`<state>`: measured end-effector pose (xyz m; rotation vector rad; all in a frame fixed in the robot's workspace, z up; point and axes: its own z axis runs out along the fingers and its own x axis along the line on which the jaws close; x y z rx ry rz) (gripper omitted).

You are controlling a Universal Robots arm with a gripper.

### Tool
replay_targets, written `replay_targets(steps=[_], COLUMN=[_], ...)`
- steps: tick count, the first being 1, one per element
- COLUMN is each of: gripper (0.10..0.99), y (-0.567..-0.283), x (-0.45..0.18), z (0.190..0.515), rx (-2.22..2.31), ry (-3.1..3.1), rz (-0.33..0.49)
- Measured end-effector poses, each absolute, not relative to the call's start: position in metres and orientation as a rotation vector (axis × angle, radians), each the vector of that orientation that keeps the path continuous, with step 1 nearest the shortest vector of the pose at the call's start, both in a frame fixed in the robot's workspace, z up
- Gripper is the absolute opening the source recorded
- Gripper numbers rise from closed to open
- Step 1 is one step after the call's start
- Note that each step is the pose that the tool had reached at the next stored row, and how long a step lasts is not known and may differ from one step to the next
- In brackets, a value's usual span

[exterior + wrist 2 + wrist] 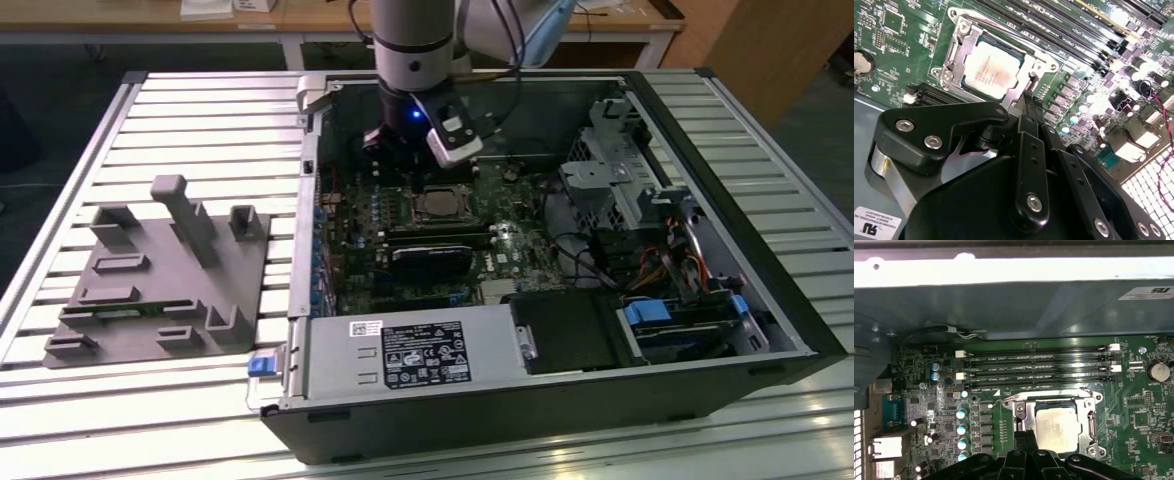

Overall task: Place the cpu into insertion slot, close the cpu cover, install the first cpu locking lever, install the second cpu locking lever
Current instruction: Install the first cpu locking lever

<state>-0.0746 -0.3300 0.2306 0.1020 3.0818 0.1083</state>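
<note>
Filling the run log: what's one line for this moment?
chip: seated | cover: down over chip | gripper: at cover's edge

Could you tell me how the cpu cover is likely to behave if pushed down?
The cover looks like thin sheet metal, so it is probably light and slightly springy. It lies flat around the cpu, so a downward push should meet firm support. Its shiny surface may be slippery.
</note>
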Motion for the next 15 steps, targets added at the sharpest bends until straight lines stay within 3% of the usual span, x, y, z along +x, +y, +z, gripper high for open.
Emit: replay_targets(steps=[15], gripper=[0.106], y=[-0.330], x=[-0.094], z=[0.231], rx=[0.102], ry=[3.082], rz=[0.110])
